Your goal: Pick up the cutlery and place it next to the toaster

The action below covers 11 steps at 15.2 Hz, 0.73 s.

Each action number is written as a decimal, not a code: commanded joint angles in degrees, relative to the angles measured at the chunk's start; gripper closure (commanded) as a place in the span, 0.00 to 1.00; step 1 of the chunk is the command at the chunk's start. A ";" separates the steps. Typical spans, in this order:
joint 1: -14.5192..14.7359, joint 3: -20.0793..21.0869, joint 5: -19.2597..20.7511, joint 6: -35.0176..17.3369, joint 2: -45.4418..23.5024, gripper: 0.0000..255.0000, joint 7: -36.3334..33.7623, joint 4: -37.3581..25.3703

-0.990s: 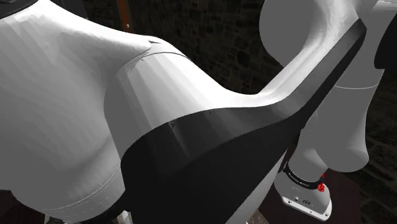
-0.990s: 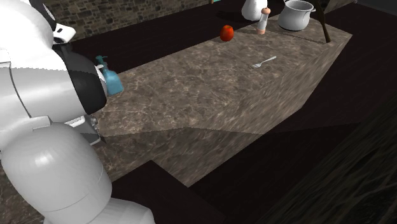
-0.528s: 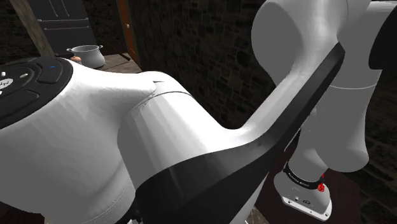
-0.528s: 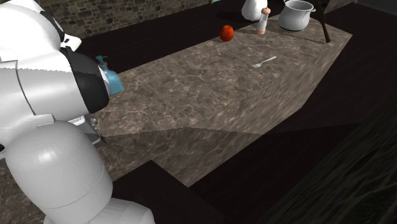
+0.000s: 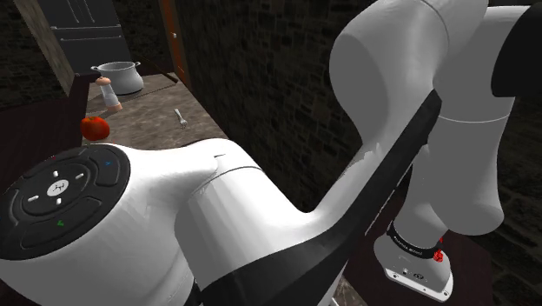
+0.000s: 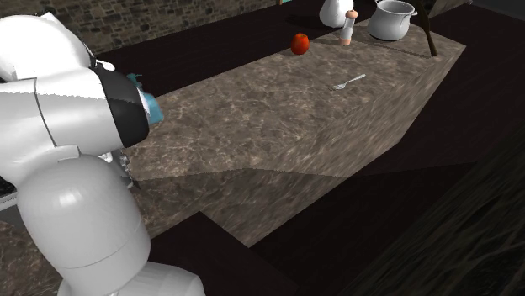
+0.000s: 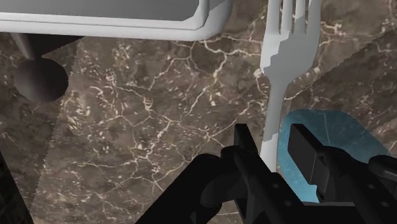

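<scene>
A pale grey fork (image 7: 280,83) stands close in front of the hand, its handle running down between my gripper's (image 7: 273,149) two black fingers, which stand open around it. Its tines point toward the corner of a grey rounded box, the toaster (image 7: 108,19), on the marbled brown counter (image 7: 140,133). Under the fingers lies a blue object (image 7: 343,137). A second small fork (image 6: 349,81) lies far off on the counter; the shoulder view has that fork (image 5: 181,116) near the counter's edge.
A blue bottle (image 6: 148,105) stands beside the arm's gripper. At the counter's far end are a red fruit (image 6: 299,43), a shaker (image 6: 347,28), a grey pot (image 6: 393,18) and a white jug (image 6: 333,12). Dark floor surrounds the counter (image 6: 278,126).
The arm's big white links swung down and aside in the shoulder view, uncovering the pot, shaker, red fruit and far fork. Objects on the counter stayed put.
</scene>
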State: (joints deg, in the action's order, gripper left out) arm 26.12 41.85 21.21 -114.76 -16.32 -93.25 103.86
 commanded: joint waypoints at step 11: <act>1.21 -1.79 4.29 -7.12 -4.26 1.00 -3.56 4.28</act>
State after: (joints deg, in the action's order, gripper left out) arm 27.15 40.28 25.04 -121.41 -20.06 -96.49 108.06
